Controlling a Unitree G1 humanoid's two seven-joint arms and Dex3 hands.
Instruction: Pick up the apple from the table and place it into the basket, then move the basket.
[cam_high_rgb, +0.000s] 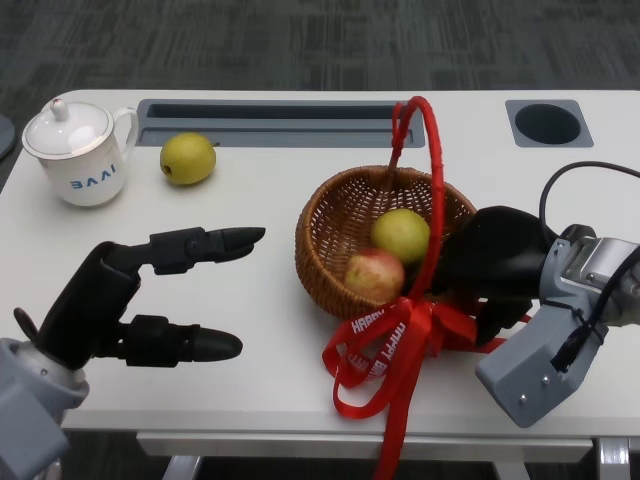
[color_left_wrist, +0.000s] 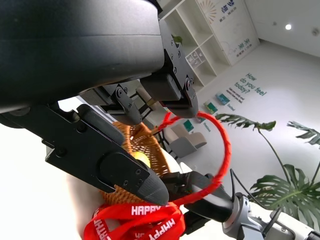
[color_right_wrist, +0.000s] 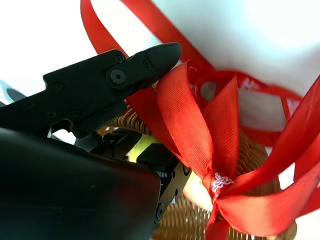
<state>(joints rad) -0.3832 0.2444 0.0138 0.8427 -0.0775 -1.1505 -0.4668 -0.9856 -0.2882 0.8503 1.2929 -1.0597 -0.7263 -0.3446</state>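
A round woven wicker basket (cam_high_rgb: 340, 225) with a tall red-wrapped hoop handle (cam_high_rgb: 434, 180) and a glossy red satin ribbon bow (cam_high_rgb: 395, 345) is sitting on the smooth white tabletop (cam_high_rgb: 260, 260). A reddish apple (cam_high_rgb: 374, 274) is lying inside it beside a yellow-green one (cam_high_rgb: 401, 234). The right hand (cam_high_rgb: 490, 262) is pressing against the basket's near side at the bow; whether its fingers are gripping the rim cannot be told. The left hand (cam_high_rgb: 150, 295) is hovering well apart from the basket, fingers spread, holding nothing. Beyond it are resting a yellow-green fruit (cam_high_rgb: 187, 158) and a lidded white porcelain cup (cam_high_rgb: 78, 150).
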